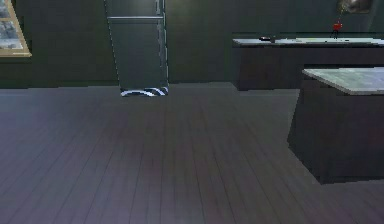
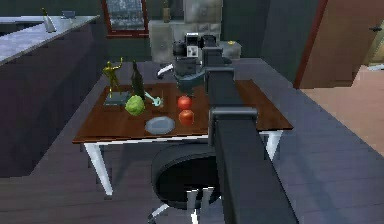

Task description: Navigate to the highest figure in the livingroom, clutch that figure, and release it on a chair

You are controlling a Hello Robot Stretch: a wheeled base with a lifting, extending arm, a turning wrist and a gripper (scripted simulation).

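1. In the arm side view, a brown-topped table [image 2: 250,112] on white legs stands in the middle of the floor. Every place below is given against it.
2. The golden figure [image 2: 112,74] stands upright on the table, near its far corner at the view's left.
3. The arm [image 2: 235,150] rises as a dark bar from the bottom edge and crosses the table's near edge toward its far side.
4. The gripper [image 2: 180,72] shows against the far middle of the table. In the picture it is level with the figure, to the figure's right and apart from it.
5. A dark bottle [image 2: 135,78] stands on the table just beside the figure, between it and the gripper.
6. The tabletop and the things on it lie behind the fingers, so it cannot be told whether the gripper holds anything or how its fingers are set.
7. Closer to the table's near edge lie a green round thing [image 2: 134,104], a grey plate [image 2: 159,124] and two red round things [image 2: 185,101].
8. A black chair [image 2: 180,182] with a round seat stands at the table's near edge, partly under it.
9. A grey-topped counter [image 2: 40,42] runs beyond the table's left end.
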